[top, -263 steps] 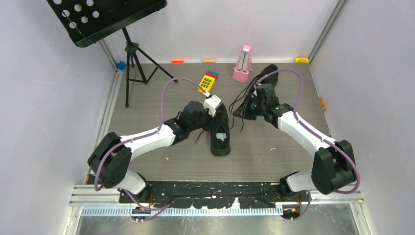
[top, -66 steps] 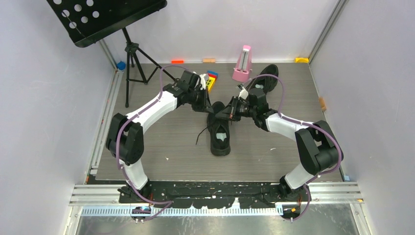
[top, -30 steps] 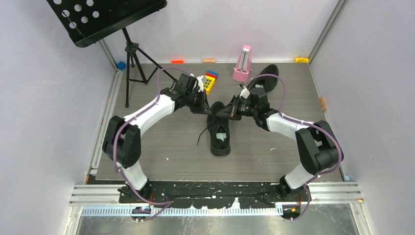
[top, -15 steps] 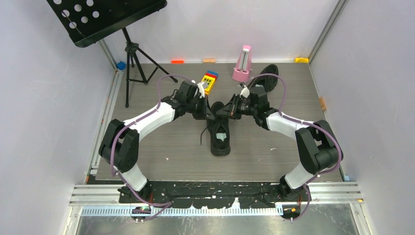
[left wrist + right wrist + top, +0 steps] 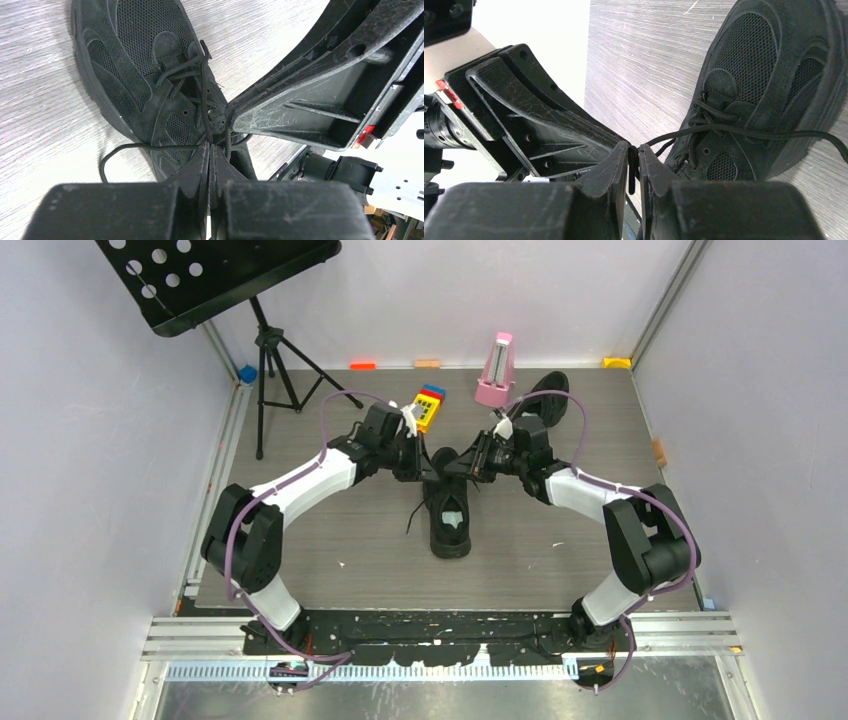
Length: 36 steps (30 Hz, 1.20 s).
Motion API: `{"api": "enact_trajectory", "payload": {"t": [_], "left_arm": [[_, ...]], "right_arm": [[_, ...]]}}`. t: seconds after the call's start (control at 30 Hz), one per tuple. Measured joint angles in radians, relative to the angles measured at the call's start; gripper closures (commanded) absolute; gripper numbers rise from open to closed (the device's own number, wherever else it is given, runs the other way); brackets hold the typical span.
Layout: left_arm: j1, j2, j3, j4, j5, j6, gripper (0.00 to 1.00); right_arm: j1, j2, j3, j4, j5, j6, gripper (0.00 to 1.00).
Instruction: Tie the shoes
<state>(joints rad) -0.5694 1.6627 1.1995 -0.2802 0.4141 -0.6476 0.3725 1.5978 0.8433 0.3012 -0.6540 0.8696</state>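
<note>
One black shoe lies mid-table, toe away from me, its thin laces loose over the tongue. The other shoe sits at the back right, half hidden by the right arm. Both grippers meet over the near shoe's laced part. My left gripper is shut, with a lace running into its tips; a loop of lace trails to the left. My right gripper has its jaws slightly apart, and a lace end hangs in the narrow gap.
A black music stand on a tripod stands at the back left. A pink metronome and a colourful toy block sit just behind the grippers. Grey walls close in on both sides.
The right jaws have parted from shut to a narrow gap round the lace. The left gripper has turned almost on the spot, still shut.
</note>
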Motion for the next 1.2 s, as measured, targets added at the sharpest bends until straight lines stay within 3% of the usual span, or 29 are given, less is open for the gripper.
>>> {"api": "enact_trajectory", "payload": {"t": [0.27, 0.47, 1.2], "left_arm": [[0.0, -0.016, 0.0, -0.001, -0.006, -0.001, 1.0], [-0.002, -0.016, 0.0, -0.001, -0.007, -0.004, 1.0], [-0.101, 0.028, 0.049, -0.003, -0.066, 0.001, 1.0]], "right_arm": [[-0.008, 0.0, 0.0, 0.0, 0.009, 0.002, 0.81], [-0.008, 0.014, 0.0, 0.002, 0.01, 0.017, 1.0], [-0.008, 0.034, 0.0, 0.011, 0.005, 0.049, 1.0]]}}
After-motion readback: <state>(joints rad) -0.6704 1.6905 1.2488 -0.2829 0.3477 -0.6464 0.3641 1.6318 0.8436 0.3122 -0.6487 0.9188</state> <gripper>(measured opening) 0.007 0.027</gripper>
